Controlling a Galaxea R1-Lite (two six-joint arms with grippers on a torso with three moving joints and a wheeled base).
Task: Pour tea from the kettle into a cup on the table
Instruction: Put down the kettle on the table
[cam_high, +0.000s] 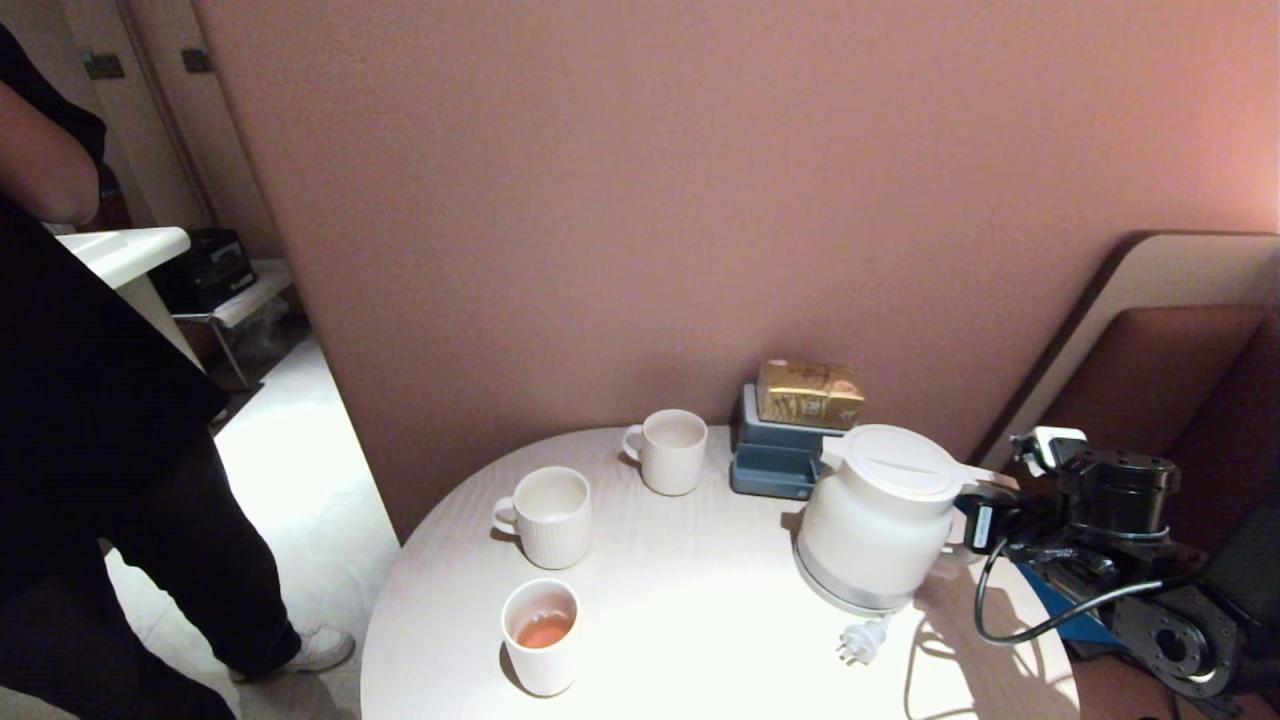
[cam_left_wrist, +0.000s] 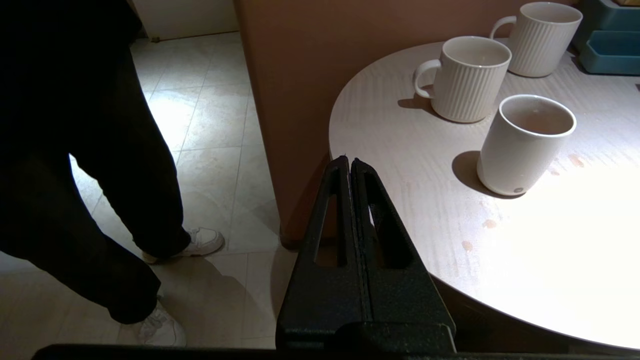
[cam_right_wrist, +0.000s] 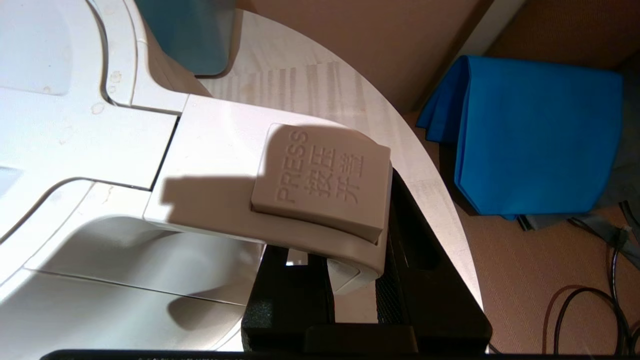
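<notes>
The white kettle (cam_high: 880, 515) stands at the right side of the round white table (cam_high: 700, 610), its plug (cam_high: 862, 640) lying in front of it. My right gripper (cam_high: 975, 525) is shut on the kettle's loop handle (cam_right_wrist: 320, 185), one finger on each side, just under the PRESS button. A plain white cup (cam_high: 541, 635) holding some reddish tea (cam_high: 545, 630) sits near the front left edge. Two ribbed mugs (cam_high: 550, 515) (cam_high: 672, 450) stand behind it. My left gripper (cam_left_wrist: 349, 162) is shut and empty, low beside the table's left edge.
A blue box (cam_high: 780, 460) with a gold packet (cam_high: 810, 393) stands against the pink wall behind the kettle. A person (cam_high: 90, 420) in dark clothes stands at the left. A blue cloth (cam_right_wrist: 530, 140) lies on the seat to the right. Small tea drops (cam_left_wrist: 489, 223) dot the table.
</notes>
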